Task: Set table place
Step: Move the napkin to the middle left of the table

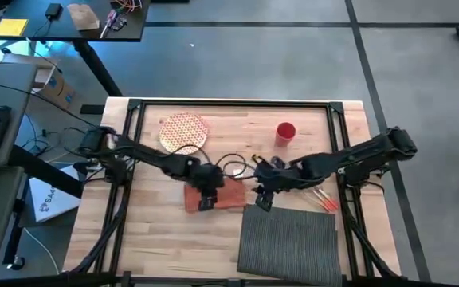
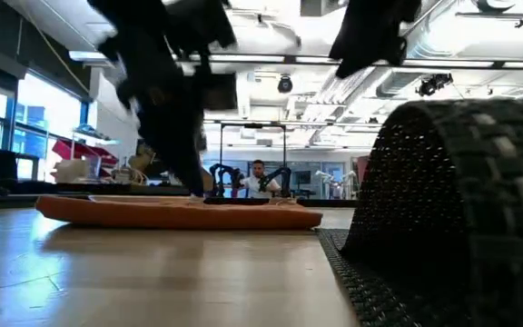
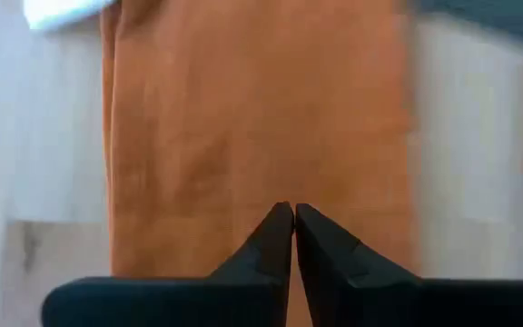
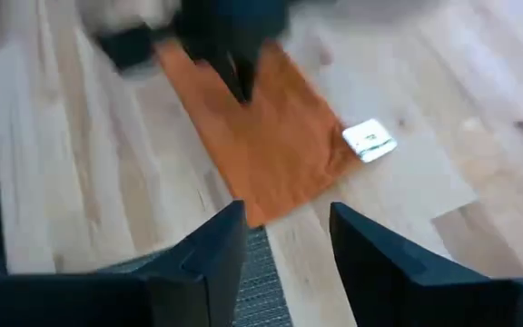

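An orange folded napkin (image 1: 228,197) lies flat on the light wooden table (image 1: 158,239), just beyond the far left corner of the dark grey ribbed placemat (image 1: 289,239). My left gripper (image 1: 205,202) is shut, its tips down on the napkin (image 3: 243,109). My right gripper (image 4: 284,245) hangs open above the napkin's corner and the placemat's far edge, touching nothing. In the low view the placemat (image 2: 461,182) rises in a hump. A round red-patterned plate (image 1: 183,131) and a red cup (image 1: 285,131) stand at the far side. My left gripper comes slanting down from the table's left. Its shut fingertips (image 3: 280,227) rest on the napkin's upper face (image 3: 289,186), away from the edges. The napkin lies flat on the table. Whether any cloth is caught between the tips I cannot tell.
Orange-red sticks (image 1: 325,199) lie on the table right of the placemat's far edge. A small white piece (image 4: 369,141) sits on the wood beside the napkin. Black rails (image 1: 229,104) frame the table. Bare wood lies at the near left.
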Action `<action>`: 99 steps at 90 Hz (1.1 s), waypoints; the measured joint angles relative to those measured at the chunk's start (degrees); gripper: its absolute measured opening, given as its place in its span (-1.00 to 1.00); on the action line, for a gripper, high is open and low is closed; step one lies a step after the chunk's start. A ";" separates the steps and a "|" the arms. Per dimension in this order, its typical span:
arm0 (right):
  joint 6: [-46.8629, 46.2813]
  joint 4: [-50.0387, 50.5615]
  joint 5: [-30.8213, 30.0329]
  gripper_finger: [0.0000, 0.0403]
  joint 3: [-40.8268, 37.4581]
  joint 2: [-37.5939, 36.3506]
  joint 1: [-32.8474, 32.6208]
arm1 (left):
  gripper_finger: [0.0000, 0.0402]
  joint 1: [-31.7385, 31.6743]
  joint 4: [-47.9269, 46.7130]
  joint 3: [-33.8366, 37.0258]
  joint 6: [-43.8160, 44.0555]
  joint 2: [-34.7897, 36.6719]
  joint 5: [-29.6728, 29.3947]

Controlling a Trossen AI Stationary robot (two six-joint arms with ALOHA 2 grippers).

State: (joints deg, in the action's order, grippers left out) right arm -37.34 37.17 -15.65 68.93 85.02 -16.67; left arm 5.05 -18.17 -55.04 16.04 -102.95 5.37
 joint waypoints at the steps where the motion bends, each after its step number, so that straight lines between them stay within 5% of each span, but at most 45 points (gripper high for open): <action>1: -0.23 0.25 -0.33 -0.30 0.00 -0.23 -0.14 | -0.98 -0.23 0.04 -0.03 0.72 -0.36 0.23; 15: -3.31 2.51 -3.51 -0.32 0.00 -1.96 -1.41 | -1.00 -1.71 -5.17 -0.42 15.34 -1.01 -1.88; 26: -3.80 3.45 -4.75 -0.32 0.00 -1.62 -2.19 | -1.00 1.14 -11.97 0.75 26.95 2.85 -10.16; 53: -3.14 3.49 -10.22 -0.32 -0.02 -1.02 -2.19 | -1.00 12.92 -13.44 20.48 73.07 20.72 -14.27; 72: -2.33 3.12 -11.99 -0.32 -0.02 -1.02 -1.53 | -1.00 22.61 -15.48 29.19 103.41 32.23 -24.20; 99: -3.80 2.03 -9.80 -0.32 0.06 -1.02 -1.33 | -1.00 26.10 -22.44 27.26 104.64 35.97 -26.72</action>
State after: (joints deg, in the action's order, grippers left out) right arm -41.14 39.20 -25.45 68.99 84.01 -18.00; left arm 31.15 -40.61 -27.79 120.68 -66.98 -21.35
